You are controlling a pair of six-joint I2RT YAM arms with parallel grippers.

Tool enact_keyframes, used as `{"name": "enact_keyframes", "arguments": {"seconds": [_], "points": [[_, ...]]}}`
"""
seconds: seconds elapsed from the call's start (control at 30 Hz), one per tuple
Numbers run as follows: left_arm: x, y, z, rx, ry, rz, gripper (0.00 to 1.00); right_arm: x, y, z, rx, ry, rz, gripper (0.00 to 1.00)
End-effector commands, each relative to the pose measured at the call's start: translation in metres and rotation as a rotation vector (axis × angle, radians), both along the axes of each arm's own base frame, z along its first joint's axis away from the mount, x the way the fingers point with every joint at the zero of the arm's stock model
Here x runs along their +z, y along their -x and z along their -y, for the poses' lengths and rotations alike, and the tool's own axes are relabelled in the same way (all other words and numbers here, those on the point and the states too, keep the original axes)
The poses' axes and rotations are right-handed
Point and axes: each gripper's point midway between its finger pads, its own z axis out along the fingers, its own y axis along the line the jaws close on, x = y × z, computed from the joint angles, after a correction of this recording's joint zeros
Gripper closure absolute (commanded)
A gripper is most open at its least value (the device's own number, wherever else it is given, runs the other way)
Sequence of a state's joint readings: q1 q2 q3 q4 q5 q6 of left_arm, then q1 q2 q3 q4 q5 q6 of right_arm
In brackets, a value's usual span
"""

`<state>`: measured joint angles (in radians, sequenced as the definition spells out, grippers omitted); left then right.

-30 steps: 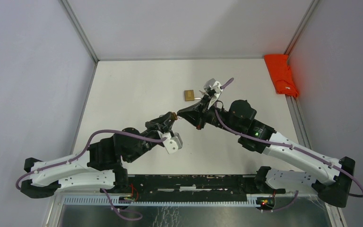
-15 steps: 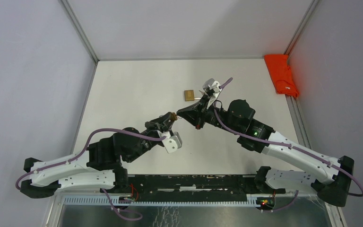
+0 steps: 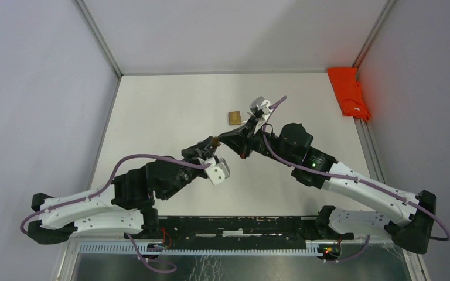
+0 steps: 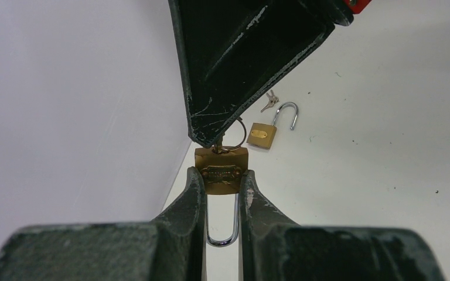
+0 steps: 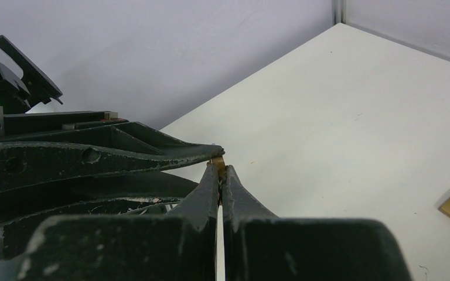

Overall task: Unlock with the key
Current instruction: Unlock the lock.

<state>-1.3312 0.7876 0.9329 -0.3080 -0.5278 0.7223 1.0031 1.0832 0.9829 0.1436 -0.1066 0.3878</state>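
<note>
A brass padlock point(image 4: 221, 171) is clamped by its sides in my left gripper point(image 4: 221, 175), its steel shackle point(image 4: 222, 237) closed and pointing back toward the wrist. My right gripper point(image 5: 219, 167) is shut on the key point(image 4: 217, 147), which enters the padlock's keyhole end; its ring point(image 4: 237, 136) hangs beside it. In the top view the left gripper point(image 3: 213, 143) and right gripper point(image 3: 222, 140) meet tip to tip above the table's middle. The key's head is mostly hidden between the right fingers point(image 5: 206, 187).
A second brass padlock point(image 3: 234, 117) lies on the table beyond the grippers with its shackle point(image 4: 287, 114) swung open and small keys point(image 4: 269, 100) next to it. An orange cloth point(image 3: 349, 92) lies at the far right edge. Grey walls stand close on both sides.
The right arm has crept a little to the left and the left arm a little to the right, both away from the bases, and the left wrist has turned slightly. Both grips are unchanged.
</note>
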Motion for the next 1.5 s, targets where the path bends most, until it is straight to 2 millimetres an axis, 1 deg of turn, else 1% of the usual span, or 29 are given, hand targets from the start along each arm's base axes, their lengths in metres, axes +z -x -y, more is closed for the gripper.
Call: {"name": "enact_keyframes", "arguments": {"seconds": [0.0,0.07,0.13,0.27,0.33,0.4,0.5,0.63,0.73,0.83,0.9,1.03,1.17,1.23,1.27,1.3,1.37,1.4,1.47], "points": [[0.047,0.005,0.009,-0.030,0.193,-0.007,0.98,0.005,0.019,-0.014,0.086,-0.016,0.002,1.00],[0.050,0.005,0.008,-0.026,0.200,-0.006,0.98,0.002,0.020,-0.014,0.088,-0.004,-0.004,0.99],[0.052,0.005,0.006,-0.024,0.204,-0.006,0.98,0.000,0.019,-0.012,0.081,0.005,-0.004,0.94],[0.050,0.005,0.005,-0.021,0.201,-0.014,0.98,0.002,0.015,-0.008,0.049,0.009,0.006,0.71],[0.049,0.005,0.005,-0.020,0.202,-0.017,0.98,0.006,0.014,-0.006,0.037,0.004,0.016,0.61],[0.050,0.005,0.004,-0.019,0.204,-0.019,0.98,0.011,0.012,-0.004,0.025,0.003,0.025,0.55],[0.051,0.006,0.004,-0.021,0.207,-0.022,0.98,0.018,0.010,-0.001,0.012,-0.002,0.039,0.53],[0.048,0.006,0.004,-0.022,0.203,-0.026,0.98,0.033,0.011,0.004,0.003,-0.019,0.068,0.52],[0.046,0.006,0.004,-0.019,0.202,-0.029,0.98,0.037,0.010,0.011,-0.019,-0.013,0.078,0.50],[0.045,0.006,0.004,-0.020,0.204,-0.031,0.98,0.040,0.013,0.017,-0.023,-0.012,0.088,0.46],[0.045,0.006,0.005,-0.020,0.206,-0.032,0.98,0.045,0.016,0.020,-0.013,-0.020,0.099,0.40],[0.043,0.006,0.007,-0.020,0.206,-0.040,0.98,0.046,0.018,0.027,-0.024,-0.027,0.100,0.34],[0.043,0.006,0.006,-0.020,0.213,-0.044,0.98,0.038,0.013,0.034,-0.067,-0.003,0.099,0.34],[0.043,0.007,0.005,-0.021,0.216,-0.044,0.98,0.032,0.004,0.039,-0.123,0.013,0.095,0.35],[0.042,0.007,0.006,-0.023,0.215,-0.045,0.98,0.030,0.000,0.041,-0.148,0.020,0.093,0.40],[0.042,0.007,0.006,-0.023,0.214,-0.045,0.98,0.027,-0.004,0.042,-0.169,0.029,0.092,0.48],[0.040,0.007,0.007,-0.022,0.210,-0.046,0.98,0.026,-0.009,0.043,-0.196,0.039,0.093,0.68],[0.039,0.007,0.007,-0.023,0.209,-0.047,0.98,0.026,-0.010,0.043,-0.203,0.041,0.095,0.74],[0.038,0.006,0.009,-0.023,0.210,-0.053,0.98,0.025,-0.013,0.042,-0.214,0.049,0.094,0.80]]}}
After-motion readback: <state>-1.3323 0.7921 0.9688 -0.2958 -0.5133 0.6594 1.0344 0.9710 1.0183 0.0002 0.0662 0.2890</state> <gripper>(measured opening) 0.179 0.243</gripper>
